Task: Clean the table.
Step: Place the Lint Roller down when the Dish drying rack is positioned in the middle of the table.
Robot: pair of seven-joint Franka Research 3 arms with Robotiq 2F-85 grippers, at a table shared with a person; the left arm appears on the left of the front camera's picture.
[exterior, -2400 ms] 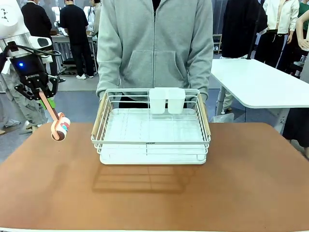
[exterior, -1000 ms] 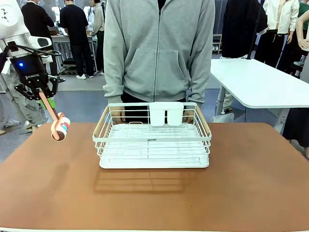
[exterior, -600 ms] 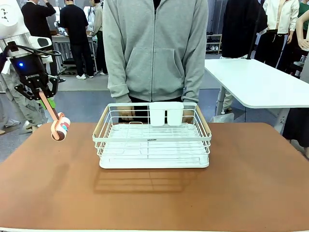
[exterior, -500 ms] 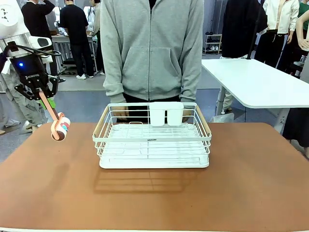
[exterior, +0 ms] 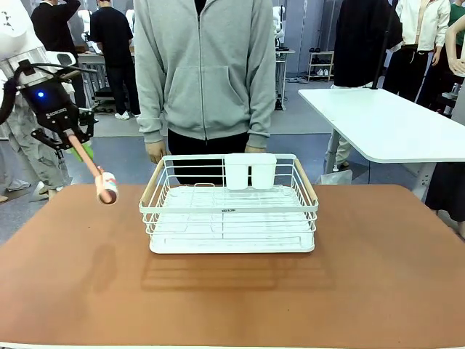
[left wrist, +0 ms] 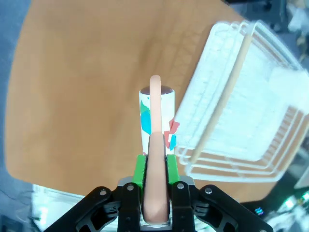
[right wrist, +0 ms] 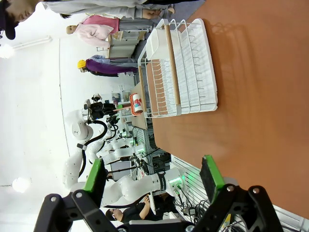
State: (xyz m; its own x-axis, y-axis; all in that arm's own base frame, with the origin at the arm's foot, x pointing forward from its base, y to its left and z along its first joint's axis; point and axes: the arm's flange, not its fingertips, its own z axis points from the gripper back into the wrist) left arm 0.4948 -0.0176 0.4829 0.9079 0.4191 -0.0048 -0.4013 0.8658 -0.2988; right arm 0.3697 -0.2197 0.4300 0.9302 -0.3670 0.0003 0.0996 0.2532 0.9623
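Table (exterior: 378, 276) surface, reddish-brown, is spread across the front view, and one white wire dish rack (exterior: 229, 207) is set on it near the far middle. One left gripper (exterior: 73, 135) is seen at the picture's left, above the table's left far corner; its fingers are pressed together on the pale pink handle of one lint roller (exterior: 106, 187). The roller's head hangs off the lower end of the slanted handle, held in the air just left of the rack and apart from it. In the left wrist view the green pads (left wrist: 139, 170) are seen clamped on the handle, with the roller head (left wrist: 157, 118) printed in red and blue-green patches; whether the head touches the table cannot be told there. One right gripper (right wrist: 152, 180) is seen in the right wrist view with its two green pads spread wide and nothing between them, above the table's near part.

Two white cups (exterior: 250, 171) are hung at the rack's far rim, side by side. Two wooden bars run along the rack's sides. One person in a grey hooded jacket (exterior: 202, 65) stands behind the rack, cut off at the top edge, with both hands (exterior: 155, 151) hanging down; the right one is partly hidden by the rack. A second, white table (exterior: 392, 123) stands at the right.
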